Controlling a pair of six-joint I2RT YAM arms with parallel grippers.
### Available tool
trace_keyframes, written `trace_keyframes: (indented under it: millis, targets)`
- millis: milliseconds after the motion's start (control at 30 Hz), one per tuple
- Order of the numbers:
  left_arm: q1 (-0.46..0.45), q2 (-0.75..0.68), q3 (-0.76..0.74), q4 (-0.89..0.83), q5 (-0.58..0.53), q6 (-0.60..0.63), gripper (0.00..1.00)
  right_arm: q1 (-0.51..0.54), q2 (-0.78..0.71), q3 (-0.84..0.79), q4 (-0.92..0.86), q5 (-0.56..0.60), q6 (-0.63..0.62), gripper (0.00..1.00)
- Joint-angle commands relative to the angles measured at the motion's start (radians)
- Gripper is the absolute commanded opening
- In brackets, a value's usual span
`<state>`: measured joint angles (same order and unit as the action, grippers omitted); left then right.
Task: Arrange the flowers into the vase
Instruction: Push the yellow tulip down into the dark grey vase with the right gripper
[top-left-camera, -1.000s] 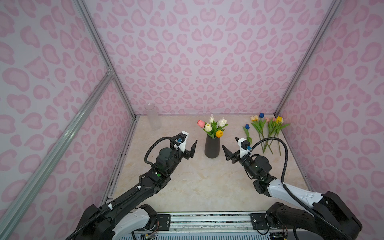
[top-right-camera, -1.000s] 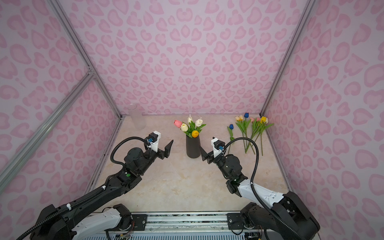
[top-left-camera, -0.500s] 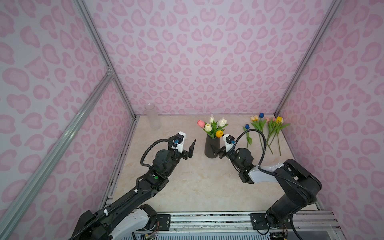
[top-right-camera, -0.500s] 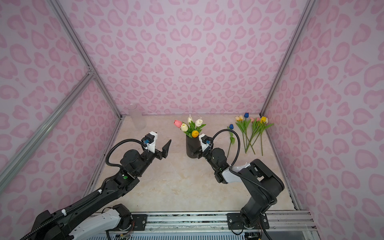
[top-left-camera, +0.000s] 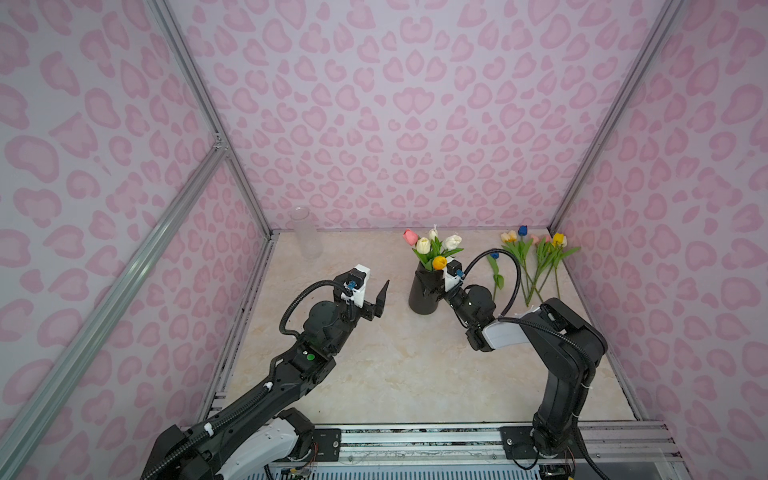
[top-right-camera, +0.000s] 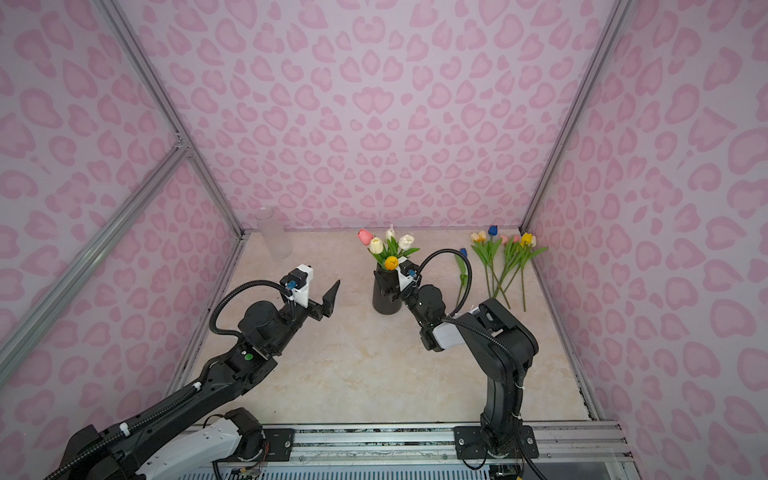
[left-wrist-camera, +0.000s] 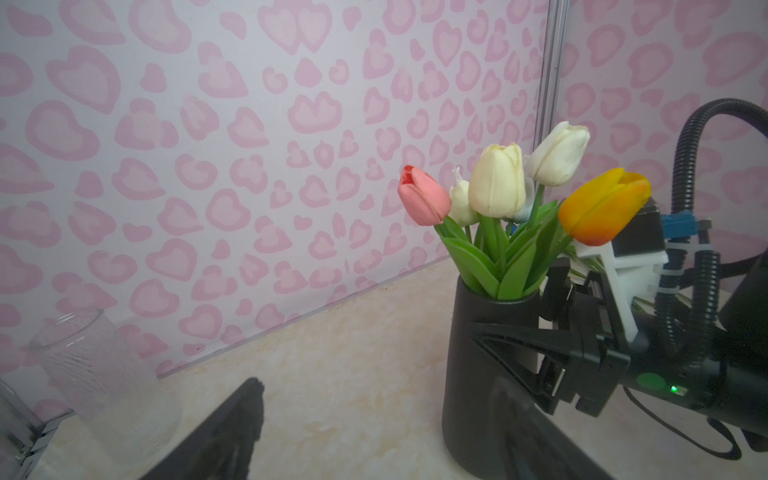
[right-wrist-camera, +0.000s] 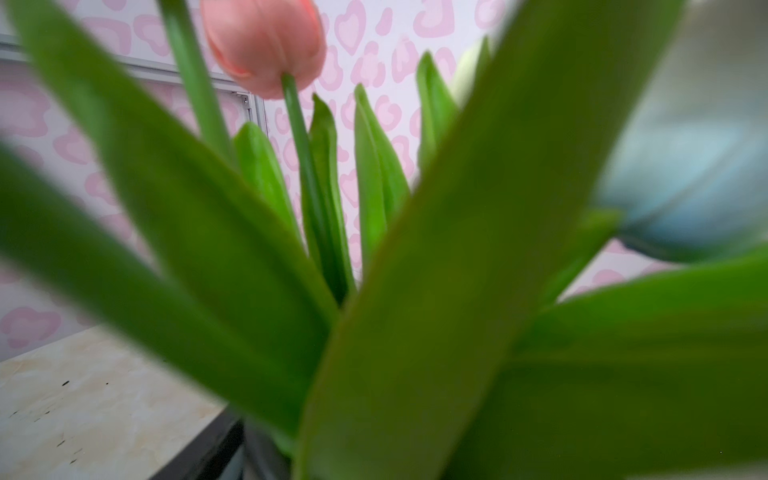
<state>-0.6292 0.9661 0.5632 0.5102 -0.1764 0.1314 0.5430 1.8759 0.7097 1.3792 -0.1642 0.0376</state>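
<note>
The black vase (top-left-camera: 420, 301) (top-right-camera: 385, 302) stands mid-table and holds several flowers (top-left-camera: 432, 245) (top-right-camera: 388, 245) (left-wrist-camera: 498, 187) with pink, white, cream and orange heads. More flowers (top-left-camera: 536, 259) (top-right-camera: 505, 259) lie loose at the back right, a blue one (top-left-camera: 494, 270) nearest the vase. My right gripper (top-left-camera: 428, 286) (top-right-camera: 390, 286) (left-wrist-camera: 511, 303) straddles the vase just under its rim, one finger on each side, starting to close on it. Leaves (right-wrist-camera: 415, 291) fill the right wrist view and hide its jaws. My left gripper (top-left-camera: 372, 297) (top-right-camera: 322, 301) (left-wrist-camera: 374, 419) hangs open and empty, left of the vase.
A clear glass jar (top-left-camera: 307, 235) (top-right-camera: 274, 237) (left-wrist-camera: 104, 374) stands at the back left corner. Pink patterned walls enclose the table on three sides. The right arm's cable (top-left-camera: 505, 266) loops above the blue flower. A metal rail (top-left-camera: 415, 436) runs along the front edge.
My right gripper has moved left from beside the vase onto it, and its jaws have narrowed around the vase. The left gripper has barely shifted.
</note>
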Motion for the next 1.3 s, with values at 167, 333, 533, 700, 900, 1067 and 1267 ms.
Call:
trace_keyframes:
  millis: [167,333,533,700,900,1067,1267]
  targets:
    - [0.008,0.01,0.02,0.011,0.003,0.017,0.87,-0.021,0.032,0.025,0.019,-0.049,0.011,0.6]
    - [0.008,0.007,0.017,0.01,0.003,0.015,0.87,-0.02,0.037,0.045,-0.003,-0.078,0.001,0.54]
    - [0.01,-0.009,0.003,0.011,-0.009,0.013,0.87,-0.023,0.027,0.06,-0.033,-0.097,-0.014,0.46]
    - [0.012,-0.003,0.009,0.011,-0.013,0.018,0.87,-0.036,0.034,0.086,-0.037,-0.115,-0.005,0.37]
    - [0.013,0.019,0.02,0.007,-0.006,0.016,0.87,-0.081,0.053,0.168,-0.064,-0.176,0.013,0.27]
    - [0.013,0.011,0.007,0.014,-0.008,0.0,0.87,-0.13,0.11,0.281,-0.072,-0.225,0.042,0.23]
    - [0.013,0.005,0.001,0.008,-0.027,0.007,0.87,-0.181,0.265,0.522,-0.061,-0.259,0.08,0.18]
